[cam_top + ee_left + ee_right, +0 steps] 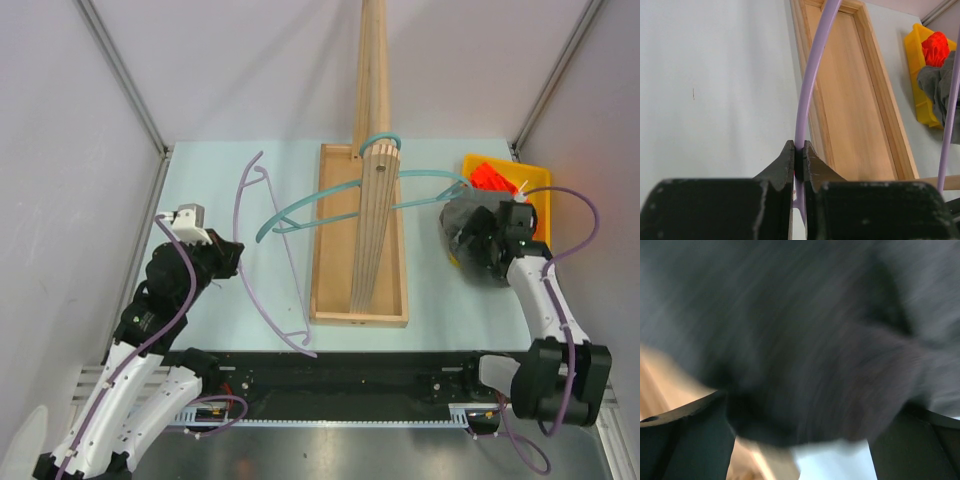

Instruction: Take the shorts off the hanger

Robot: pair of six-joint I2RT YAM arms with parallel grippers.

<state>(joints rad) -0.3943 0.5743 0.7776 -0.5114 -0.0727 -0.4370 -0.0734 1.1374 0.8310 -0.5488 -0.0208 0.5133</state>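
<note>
1 pair done: orange-red shorts point(490, 176) are lying in yellow bin point(540, 178), far right corner of counter. Grey shorts point(462, 222) are sitting bunched in and over near left part of bin, right hand point(802, 415) hanging over them w/ fingers spread wide. Teal hanger point(300, 208) tip is ending close by, can't tell if clear. Left hand point(798, 147) is clenching bare purple hanger point(810, 85).

Soft, even light from above fills the overhead view. The desk point(220, 290) reads pale, with only faint shadows beside the purple hanger point(237, 215) and the wooden tray point(335, 250), and no glare. In the left wrist view the desk is washed almost white, and the left fingers point(782, 167) sit dark and slightly soft along the bottom edge. The right wrist view is dim and heavily smeared: the dark grey shorts point(800, 340) streak across the frame, and the right fingers point(685, 440) blur in the lower corners.
</note>
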